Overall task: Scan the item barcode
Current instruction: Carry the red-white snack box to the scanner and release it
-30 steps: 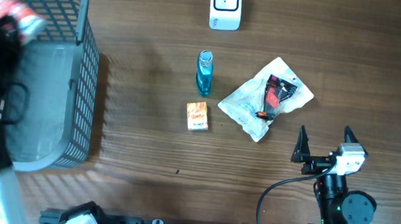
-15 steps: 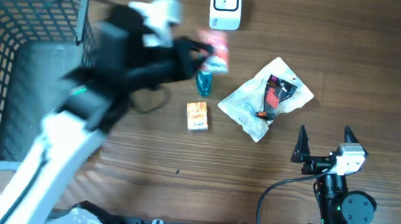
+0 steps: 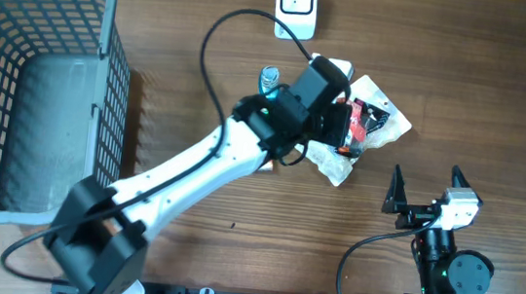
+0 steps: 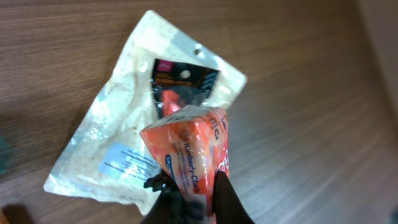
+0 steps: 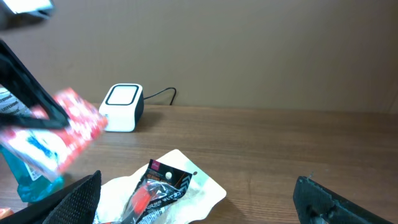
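The item is a soft orange-red tissue pack (image 4: 193,149) with white print, and my left gripper (image 4: 198,196) is shut on its lower end. In the overhead view the left gripper (image 3: 337,123) hangs over the table's middle right, above a white pouch (image 3: 388,119). The right wrist view shows the pack (image 5: 68,127) held in the air at the left. The white barcode scanner (image 3: 295,6) stands at the far edge, some way behind the pack, and appears again as a small box (image 5: 123,99). My right gripper (image 3: 425,189) rests open near the front right, holding nothing.
The white pouch (image 4: 118,143) holds a black and red packet. A blue bottle (image 3: 269,75) lies left of the left gripper, partly hidden by the arm. A grey mesh basket (image 3: 104,72) fills the left side of the table.
The left arm swung from over the basket across to the right with the orange-red pack, ending above the white pouch. The right arm stayed put.
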Tool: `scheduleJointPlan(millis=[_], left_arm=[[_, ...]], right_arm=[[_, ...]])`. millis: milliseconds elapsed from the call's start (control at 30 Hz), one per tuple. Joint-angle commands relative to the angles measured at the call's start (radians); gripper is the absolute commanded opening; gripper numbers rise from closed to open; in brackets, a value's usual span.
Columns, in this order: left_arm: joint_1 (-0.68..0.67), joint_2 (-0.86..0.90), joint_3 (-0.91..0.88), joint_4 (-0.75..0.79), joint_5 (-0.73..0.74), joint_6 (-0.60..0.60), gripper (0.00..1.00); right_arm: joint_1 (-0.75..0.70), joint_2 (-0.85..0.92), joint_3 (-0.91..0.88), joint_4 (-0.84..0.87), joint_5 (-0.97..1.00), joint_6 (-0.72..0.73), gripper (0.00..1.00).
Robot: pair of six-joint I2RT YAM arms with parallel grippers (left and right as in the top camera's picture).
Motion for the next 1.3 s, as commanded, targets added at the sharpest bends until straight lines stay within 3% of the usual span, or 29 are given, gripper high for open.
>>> scheduleJointPlan(millis=[0, 67, 100, 133, 233, 267, 333, 500, 600, 633, 667, 700, 733, 767, 800, 833, 867, 900, 933, 967, 1000, 1033, 1067, 1100, 1133, 1167, 1200, 1233, 1267], left_arm=[[-0.008, 0.072, 0.000, 0.019, -0.072, 0.026, 0.17], [-0.008, 0.101, 0.000, 0.018, -0.072, 0.026, 0.25], [-0.008, 0.109, 0.000, 0.018, -0.072, 0.026, 0.40], [-0.008, 0.109, 0.000, 0.017, -0.072, 0.026, 0.63], [-0.005, 0.092, 0.002, 0.020, -0.072, 0.026, 0.79], [-0.005, 0.079, 0.002, 0.020, -0.072, 0.034, 0.82], [-0.005, 0.046, 0.003, 0.019, -0.072, 0.094, 0.79], [-0.006, -0.051, 0.011, 0.023, -0.072, 0.122, 0.89], [-0.005, -0.040, 0.010, -0.014, -0.100, 0.159, 0.82], [-0.005, -0.037, 0.010, -0.043, -0.100, 0.198, 0.67], [-0.005, -0.038, 0.010, -0.068, -0.101, 0.215, 0.34], [-0.005, -0.039, 0.010, -0.073, -0.101, 0.222, 0.23], [-0.003, -0.039, 0.010, -0.066, -0.089, 0.208, 0.36], [-0.004, -0.034, 0.010, -0.058, -0.073, 0.185, 0.79], [-0.008, -0.018, 0.010, -0.052, -0.056, 0.184, 0.95], [-0.012, -0.001, 0.010, -0.062, -0.057, 0.238, 0.93], [-0.012, 0.002, 0.010, -0.077, -0.057, 0.279, 1.00], [-0.010, 0.002, 0.010, -0.083, -0.060, 0.279, 0.93], [-0.008, -0.001, 0.010, -0.081, -0.055, 0.271, 0.44], [-0.007, -0.003, 0.010, -0.077, -0.051, 0.255, 0.31], [-0.008, -0.003, 0.010, -0.073, -0.052, 0.245, 0.53], [-0.010, -0.003, 0.010, -0.071, -0.053, 0.246, 0.84], [-0.010, -0.003, 0.010, -0.072, -0.052, 0.246, 0.61], [-0.010, -0.003, 0.010, -0.071, -0.052, 0.245, 0.28], [-0.010, -0.003, 0.010, -0.070, -0.052, 0.245, 0.41], [-0.009, -0.003, 0.010, -0.068, -0.052, 0.246, 0.83], [-0.009, -0.003, 0.010, -0.068, -0.053, 0.246, 0.39], [-0.009, -0.003, 0.010, -0.068, -0.053, 0.246, 0.17], [-0.010, -0.003, 0.010, -0.067, -0.053, 0.246, 0.26]], right_arm=[[0.004, -0.005, -0.001, 0.004, 0.010, -0.017, 1.00], [0.004, -0.005, -0.001, 0.004, 0.010, -0.017, 1.00], [0.004, -0.005, -0.001, 0.004, 0.010, -0.017, 1.00], [0.004, -0.005, -0.001, 0.004, 0.010, -0.017, 1.00], [0.004, -0.005, -0.001, 0.004, 0.010, -0.017, 1.00], [0.004, -0.005, -0.001, 0.004, 0.010, -0.017, 1.00], [0.004, -0.005, -0.001, 0.004, 0.010, -0.017, 1.00], [0.004, -0.005, -0.001, 0.004, 0.010, -0.017, 1.00], [0.004, -0.005, -0.001, 0.004, 0.010, -0.017, 1.00], [0.004, -0.005, -0.001, 0.004, 0.010, -0.016, 1.00], [0.004, -0.005, -0.001, 0.004, 0.010, -0.016, 1.00], [0.004, -0.005, -0.001, 0.004, 0.010, -0.017, 1.00], [0.004, -0.005, -0.001, 0.004, 0.010, -0.017, 1.00], [0.004, -0.005, -0.001, 0.004, 0.010, -0.017, 1.00], [0.004, -0.005, -0.001, 0.004, 0.010, -0.017, 1.00], [0.004, -0.005, -0.001, 0.004, 0.010, -0.017, 1.00], [0.004, -0.005, -0.001, 0.004, 0.010, -0.016, 1.00], [0.004, -0.005, -0.001, 0.004, 0.010, -0.017, 1.00], [0.004, -0.005, -0.001, 0.004, 0.010, -0.017, 1.00], [0.004, -0.005, -0.001, 0.004, 0.010, -0.017, 1.00], [0.004, -0.005, -0.001, 0.004, 0.010, -0.016, 1.00], [0.004, -0.005, -0.001, 0.004, 0.010, -0.016, 1.00], [0.004, -0.005, -0.001, 0.004, 0.010, -0.017, 1.00], [0.004, -0.005, -0.001, 0.004, 0.010, -0.016, 1.00], [0.004, -0.005, -0.001, 0.004, 0.010, -0.017, 1.00], [0.004, -0.005, -0.001, 0.004, 0.010, -0.016, 1.00], [0.004, -0.005, -0.001, 0.004, 0.010, -0.017, 1.00], [0.004, -0.005, -0.001, 0.004, 0.010, -0.016, 1.00], [0.004, -0.005, -0.001, 0.004, 0.010, -0.017, 1.00]])
